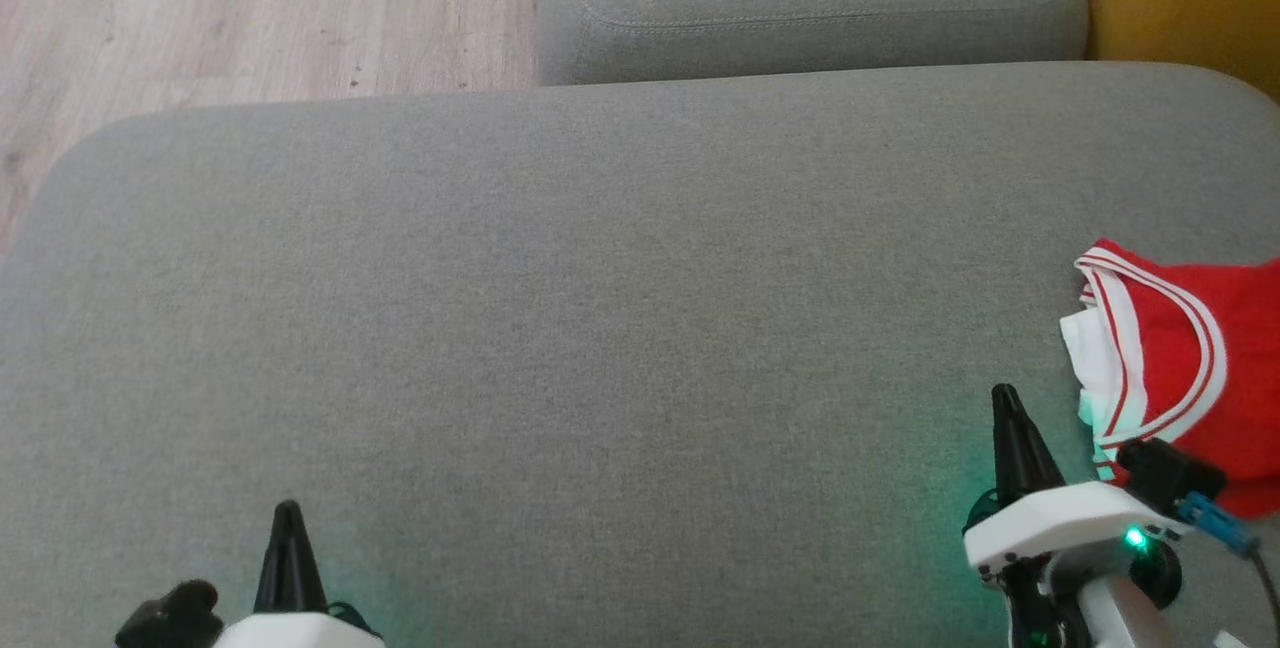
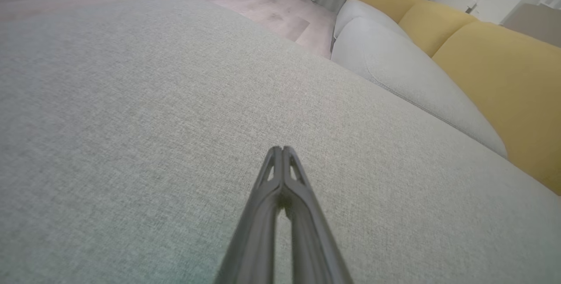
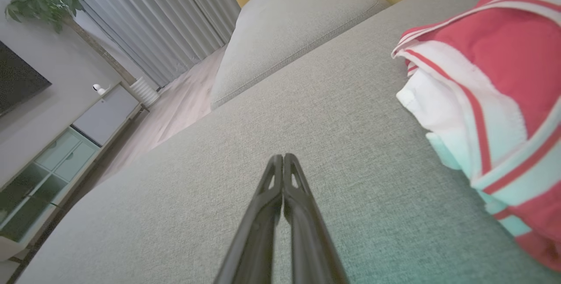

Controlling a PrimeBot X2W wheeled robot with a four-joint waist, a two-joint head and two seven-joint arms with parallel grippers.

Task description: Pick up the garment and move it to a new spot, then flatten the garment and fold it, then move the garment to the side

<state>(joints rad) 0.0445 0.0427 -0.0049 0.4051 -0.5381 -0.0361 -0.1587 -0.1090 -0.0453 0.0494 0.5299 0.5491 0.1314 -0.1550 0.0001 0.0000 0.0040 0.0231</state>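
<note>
**Red garment folded at 3 o'clock, both pincers shut and empty**

In the head view the garment (image 1: 1190, 348) lies folded on the grey cushion (image 1: 600, 328) at 3 o'clock and runs off the frame's right edge, so its full extent cannot be told. The right pincer (image 1: 1004, 396) stands just beside it at about 4 o'clock. Its fingers are pressed together on nothing and are clear of the cloth. The left pincer (image 1: 288, 513), at 7 o'clock, is likewise closed and empty, well apart from the garment.

The garment looks like thin, soft jersey cloth, so it is probably light and limp. It should sag from any hold and is unlikely to be damaged. The white-and-red banded edge facing the right pincer looks thicker than the rest, so it seems the surest place to pinch. The fingers would have to part first.

The right wrist view shows the garment at 2 o'clock as stacked layers, with a white fold tucked under the banded edge. This is harder to read from the head view. The left wrist view shows bare cushion ahead of its pincer and a yellow backrest (image 2: 504, 65) at 2 o'clock. The head view puts both pincers and the garment in one frame.
</note>
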